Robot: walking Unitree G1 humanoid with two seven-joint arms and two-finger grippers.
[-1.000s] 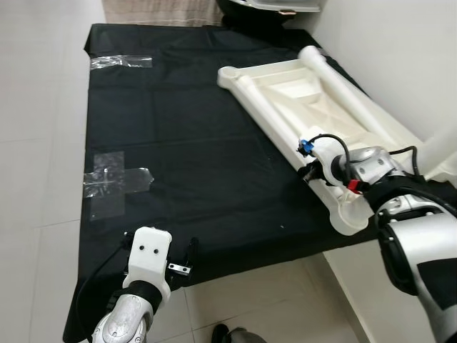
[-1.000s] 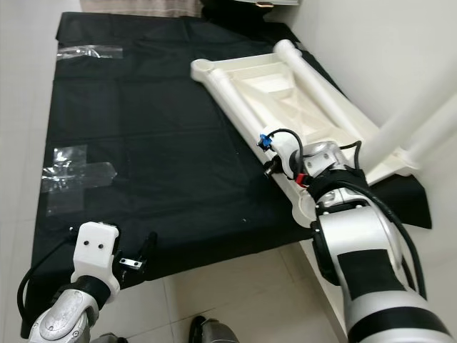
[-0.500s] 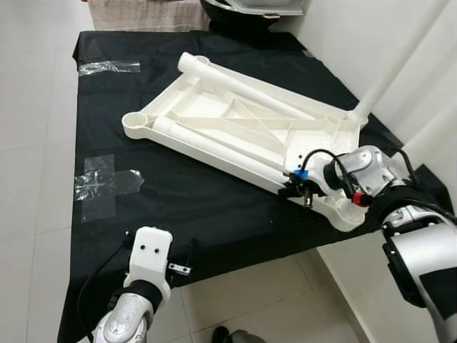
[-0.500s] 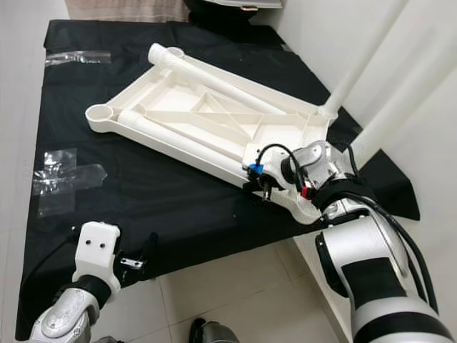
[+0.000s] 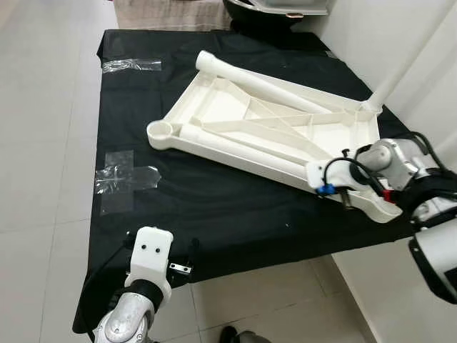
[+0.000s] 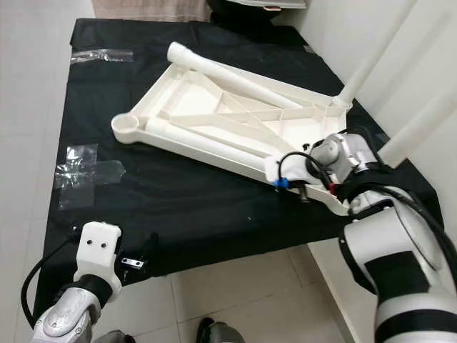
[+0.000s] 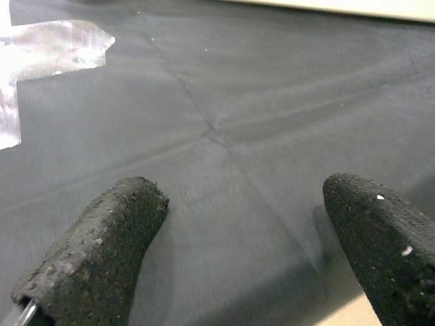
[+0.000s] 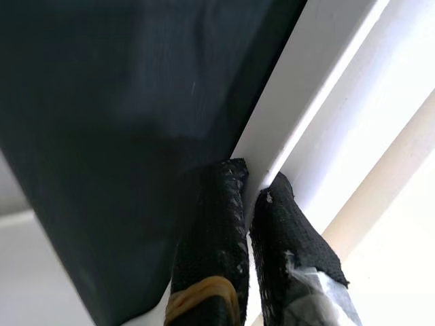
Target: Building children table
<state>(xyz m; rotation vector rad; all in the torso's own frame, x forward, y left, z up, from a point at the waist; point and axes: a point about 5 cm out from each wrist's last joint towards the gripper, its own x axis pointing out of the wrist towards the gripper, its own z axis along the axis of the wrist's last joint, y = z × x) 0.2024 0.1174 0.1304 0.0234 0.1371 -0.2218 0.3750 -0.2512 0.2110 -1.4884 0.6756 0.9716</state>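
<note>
As our right gripper (image 8: 251,197) swings the tabletop (image 5: 275,139) flatter | 2 fingers clamp its rim | left gripper (image 7: 238,224) idle, fingers apart.

Even, bright indoor light; my black cloth (image 5: 214,193) shows soft sheen near the tape (image 5: 121,179); left claw's fingertips (image 7: 95,251) blur up close

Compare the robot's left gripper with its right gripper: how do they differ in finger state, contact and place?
The left gripper has its fingers spread wide apart, while the right gripper is pinched shut on the rim of the white table top. The left gripper touches nothing and hovers over the near edge of the black cloth; the right gripper grips the table top's near corner. Both have two black textured fingers.
</note>
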